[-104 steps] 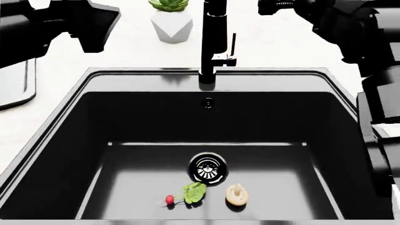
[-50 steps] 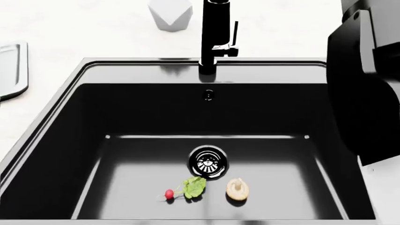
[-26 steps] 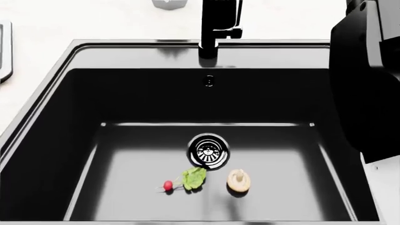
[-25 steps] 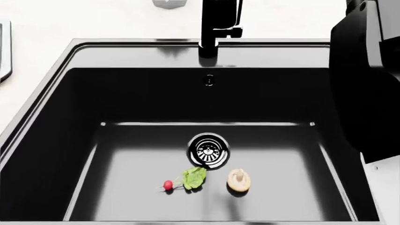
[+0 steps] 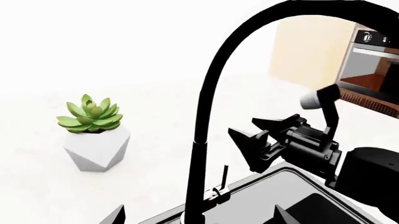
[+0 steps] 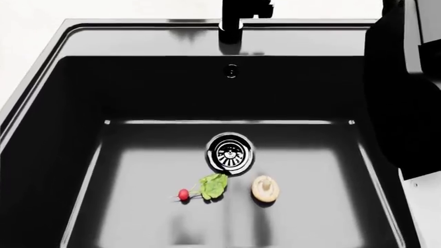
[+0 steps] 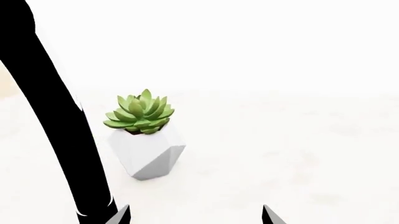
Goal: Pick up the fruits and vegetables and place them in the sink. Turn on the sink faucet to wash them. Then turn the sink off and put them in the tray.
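The black sink (image 6: 69,67) fills the head view. On its floor, near the chrome drain (image 6: 231,153), lie the red radish (image 6: 183,194) with its green leaves and, to its right, the tan mushroom (image 6: 265,188). Only the foot of the sink faucet (image 6: 231,20) shows there; no water shows. The left wrist view shows the faucet's tall black arc (image 5: 206,116) with its side lever (image 5: 222,182). My left gripper (image 5: 198,219) is open, high up before the faucet. My right gripper (image 7: 194,218) is open too, nothing between its fingertips, and shows beside the faucet (image 5: 244,127). The tray is out of view.
A succulent in a white faceted pot (image 5: 93,135) stands on the white counter behind the sink, left of the faucet (image 7: 145,140). My right arm's black bulk (image 6: 403,93) overhangs the sink's right rim. An oven front (image 5: 374,70) is far behind.
The head view has tilted down and closer over the sink: pot, tray and most of the faucet slid out at the top and left. Radish and mushroom lie where they were.
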